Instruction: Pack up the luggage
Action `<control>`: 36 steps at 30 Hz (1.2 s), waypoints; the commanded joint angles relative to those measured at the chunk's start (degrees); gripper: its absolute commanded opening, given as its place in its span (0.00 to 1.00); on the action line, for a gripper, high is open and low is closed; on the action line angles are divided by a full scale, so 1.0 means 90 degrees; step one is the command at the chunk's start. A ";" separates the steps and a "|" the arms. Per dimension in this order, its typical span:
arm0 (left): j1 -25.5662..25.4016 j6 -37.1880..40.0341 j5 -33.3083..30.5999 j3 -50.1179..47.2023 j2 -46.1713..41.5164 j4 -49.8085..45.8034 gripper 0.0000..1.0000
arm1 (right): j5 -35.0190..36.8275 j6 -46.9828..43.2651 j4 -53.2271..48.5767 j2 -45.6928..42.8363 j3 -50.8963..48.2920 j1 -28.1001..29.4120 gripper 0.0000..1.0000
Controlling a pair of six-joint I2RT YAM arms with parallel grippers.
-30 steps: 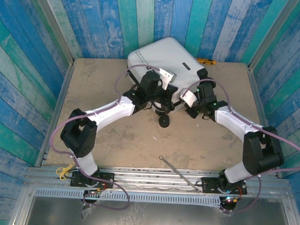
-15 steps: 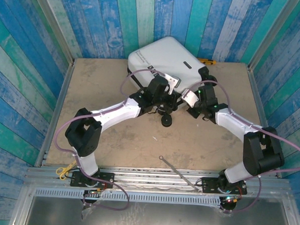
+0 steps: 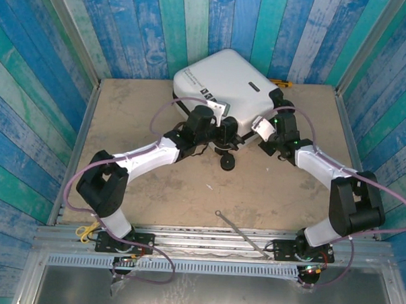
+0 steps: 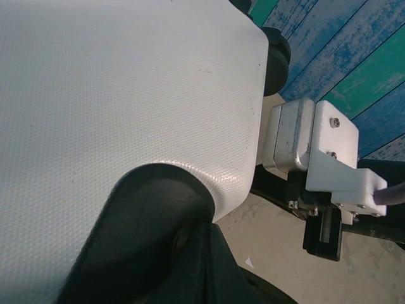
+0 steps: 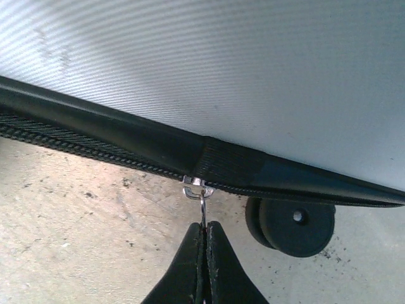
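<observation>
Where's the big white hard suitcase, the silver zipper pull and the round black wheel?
big white hard suitcase [image 3: 226, 75], top view, shell middle
silver zipper pull [image 5: 202, 201], right wrist view, metal link
round black wheel [image 5: 296, 227], right wrist view, side face

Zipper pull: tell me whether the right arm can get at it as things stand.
Yes, it seems so: the right gripper is already shut on the zipper pull, at the luggage edge near a wheel, with nothing in the way.
</observation>
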 commanded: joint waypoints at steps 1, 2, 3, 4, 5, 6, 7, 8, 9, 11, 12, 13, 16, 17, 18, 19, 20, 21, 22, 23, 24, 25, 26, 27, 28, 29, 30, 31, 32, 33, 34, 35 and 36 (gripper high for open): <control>0.0599 0.0096 -0.1149 -0.0599 0.0340 -0.2234 0.00 | 0.0991 -0.0113 0.0171 0.0018 -0.0012 -0.0346 0.00; 0.0624 0.0122 -0.1148 -0.0537 0.0246 -0.2203 0.00 | 0.0918 -0.0084 0.0170 -0.0003 -0.0033 -0.0345 0.00; 0.0642 0.0168 -0.1169 -0.0412 0.0112 -0.2173 0.00 | 0.0833 -0.0044 0.0196 -0.0041 -0.0084 -0.0342 0.00; 0.0646 0.0254 -0.1185 -0.0257 -0.0048 -0.2131 0.00 | 0.0780 -0.0012 0.0240 -0.0094 -0.0141 -0.0344 0.00; 0.0647 0.0288 -0.1231 -0.0123 -0.0177 -0.2056 0.00 | 0.0767 -0.0002 0.0290 -0.0134 -0.0191 -0.0346 0.00; 0.0645 0.0353 -0.1341 0.0070 -0.0342 -0.1957 0.00 | 0.0781 -0.0038 0.0325 -0.0167 -0.0236 -0.0346 0.00; 0.0647 0.0421 -0.1434 0.0291 -0.0457 -0.1895 0.00 | 0.0809 -0.0053 0.0336 -0.0183 -0.0258 -0.0346 0.00; 0.0647 0.0517 -0.1526 0.0571 -0.0528 -0.1843 0.00 | 0.0842 -0.0079 0.0346 -0.0190 -0.0254 -0.0346 0.00; 0.0647 0.0618 -0.1640 0.0919 -0.0531 -0.1851 0.00 | 0.0872 -0.0085 0.0346 -0.0188 -0.0227 -0.0346 0.00; 0.0690 0.0791 -0.1751 0.1694 -0.0309 -0.2054 0.00 | 0.0893 -0.0090 0.0351 -0.0187 -0.0182 -0.0346 0.00; 0.0718 0.0857 -0.1801 0.2109 -0.0103 -0.2166 0.00 | 0.0893 -0.0094 0.0363 -0.0192 -0.0179 -0.0348 0.00; 0.0750 0.0898 -0.1821 0.2412 0.0099 -0.2208 0.00 | 0.0894 -0.0094 0.0384 -0.0198 -0.0178 -0.0354 0.00; 0.0897 0.1005 -0.1561 0.3479 0.1029 -0.2349 0.00 | 0.0859 -0.0089 0.0414 -0.0188 -0.0182 -0.0355 0.00; 0.0945 0.1024 -0.1492 0.3835 0.1365 -0.2455 0.00 | 0.0841 -0.0074 0.0415 -0.0196 -0.0199 -0.0355 0.00; 0.0967 0.1042 -0.1382 0.4096 0.1635 -0.2468 0.00 | 0.0812 -0.0061 0.0415 -0.0206 -0.0209 -0.0355 0.00; 0.0978 0.1089 -0.1239 0.4279 0.1863 -0.2433 0.00 | 0.0789 -0.0050 0.0415 -0.0207 -0.0215 -0.0355 0.00; 0.0979 0.1156 -0.1054 0.4473 0.2087 -0.2392 0.00 | 0.0777 -0.0038 0.0415 -0.0218 -0.0222 -0.0355 0.00; 0.0979 0.1193 -0.0861 0.4610 0.2305 -0.2343 0.00 | 0.0777 -0.0035 0.0410 -0.0222 -0.0220 -0.0355 0.00; 0.0979 0.1210 -0.0682 0.4715 0.2489 -0.2327 0.00 | 0.0767 -0.0036 0.0413 -0.0225 -0.0219 -0.0355 0.00; 0.0979 0.1225 -0.0477 0.4802 0.2667 -0.2331 0.00 | 0.0759 -0.0035 0.0405 -0.0226 -0.0215 -0.0355 0.00; 0.0979 0.1227 -0.0297 0.4831 0.2828 -0.2310 0.00 | 0.0731 -0.0040 0.0395 -0.0228 -0.0211 -0.0355 0.00; 0.0976 0.1202 -0.0198 0.4832 0.2944 -0.2307 0.00 | 0.0709 -0.0044 0.0376 -0.0217 -0.0199 -0.0355 0.00; 0.0979 0.1171 -0.0150 0.4832 0.3082 -0.2339 0.00 | 0.0689 -0.0059 0.0348 -0.0195 -0.0178 -0.0355 0.00; 0.0979 0.1131 -0.0151 0.4827 0.3219 -0.2419 0.00 | 0.0689 -0.0078 0.0328 -0.0172 -0.0172 -0.0355 0.00; 0.0979 0.1094 -0.0225 0.4871 0.3316 -0.2551 0.00 | 0.0705 -0.0114 0.0327 -0.0146 -0.0164 -0.0355 0.00; 0.0979 0.1039 -0.0366 0.4937 0.3480 -0.2796 0.00 | 0.0739 -0.0158 0.0335 -0.0110 -0.0160 -0.0355 0.00; 0.0988 0.0998 -0.0454 0.5003 0.3617 -0.3002 0.00 | 0.0770 -0.0196 0.0359 -0.0072 -0.0167 -0.0355 0.00; 0.1006 0.0948 -0.0474 0.5009 0.3739 -0.3212 0.00 | 0.0776 -0.0241 0.0389 -0.0026 -0.0170 -0.0365 0.00; 0.1034 0.0874 -0.0453 0.4945 0.3845 -0.3326 0.00 | 0.0777 -0.0283 0.0434 0.0026 -0.0176 -0.0375 0.00; 0.1060 0.0780 -0.0391 0.4831 0.3909 -0.3380 0.00 | 0.0760 -0.0317 0.0493 0.0088 -0.0187 -0.0389 0.00; 0.1092 0.0679 -0.0335 0.4633 0.3957 -0.3361 0.00 | 0.0708 -0.0328 0.0535 0.0154 -0.0182 -0.0417 0.00; 0.1122 0.0578 -0.0302 0.4392 0.3973 -0.3272 0.00 | 0.0609 -0.0321 0.0564 0.0209 -0.0176 -0.0455 0.00; 0.1142 0.0523 -0.0259 0.4159 0.3969 -0.3165 0.00 | 0.0488 -0.0309 0.0591 0.0248 -0.0171 -0.0494 0.00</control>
